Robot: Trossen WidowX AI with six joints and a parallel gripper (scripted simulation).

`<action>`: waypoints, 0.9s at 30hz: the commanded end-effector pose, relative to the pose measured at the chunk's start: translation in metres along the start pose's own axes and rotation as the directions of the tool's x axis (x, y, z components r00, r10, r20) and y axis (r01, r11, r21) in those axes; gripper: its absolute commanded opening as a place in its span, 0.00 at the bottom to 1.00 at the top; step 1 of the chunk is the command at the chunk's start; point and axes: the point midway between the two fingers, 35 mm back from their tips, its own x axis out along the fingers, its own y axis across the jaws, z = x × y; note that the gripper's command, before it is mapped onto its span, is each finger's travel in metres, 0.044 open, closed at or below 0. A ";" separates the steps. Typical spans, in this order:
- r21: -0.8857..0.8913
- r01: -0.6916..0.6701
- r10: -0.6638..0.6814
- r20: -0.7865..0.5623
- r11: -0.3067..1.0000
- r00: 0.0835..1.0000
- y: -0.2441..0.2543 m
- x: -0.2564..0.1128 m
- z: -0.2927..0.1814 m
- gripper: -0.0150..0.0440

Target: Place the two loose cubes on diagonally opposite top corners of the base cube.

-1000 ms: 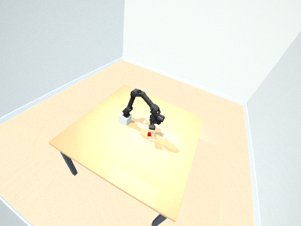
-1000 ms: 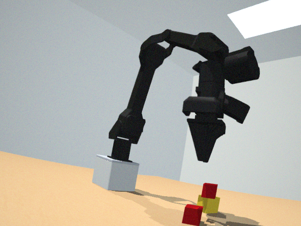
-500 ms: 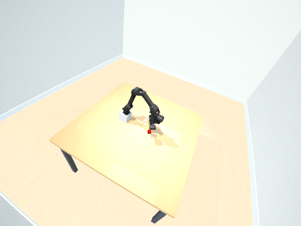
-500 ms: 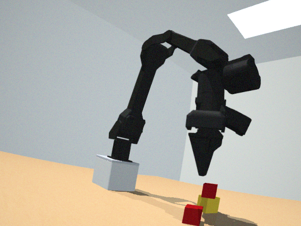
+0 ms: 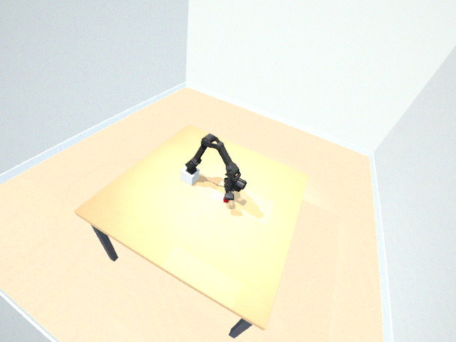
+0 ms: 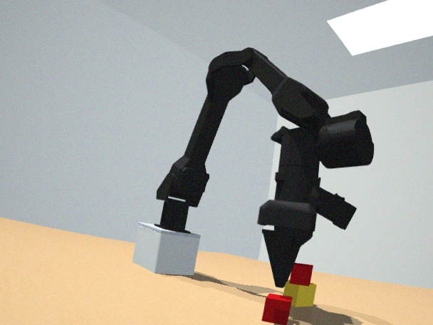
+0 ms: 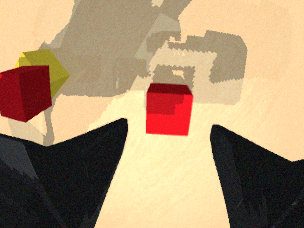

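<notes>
A loose red cube (image 5: 226, 199) (image 6: 276, 309) (image 7: 170, 112) lies flat on the table. The yellow base cube (image 6: 305, 296) (image 7: 44, 57) stands behind it in the exterior view. Another red cube (image 6: 302, 274) (image 7: 25, 95) rests on top of the yellow cube and looks level; its exact offset over the corner cannot be told. My gripper (image 6: 280, 286) (image 7: 170, 123) is open and points down, a little above the loose red cube. In the wrist view that cube shows centred between the fingertips, with nothing held. In the top view the arm hides the yellow cube and its red cube.
The arm's white pedestal (image 5: 190, 176) (image 6: 165, 252) stands on the wooden table (image 5: 169, 225). The stacked cubes are close beside the gripper, to the left in the wrist view. Arm shadows fall around the cubes.
</notes>
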 end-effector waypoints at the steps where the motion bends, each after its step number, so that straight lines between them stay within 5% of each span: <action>1: -0.006 -0.004 0.004 0.002 1.000 1.000 0.001 0.006 0.000 0.70; 21: -0.006 -0.004 0.004 0.002 1.000 1.000 0.001 0.036 0.000 0.70; 27: -0.006 -0.004 0.004 0.002 1.000 1.000 0.001 0.036 0.000 0.44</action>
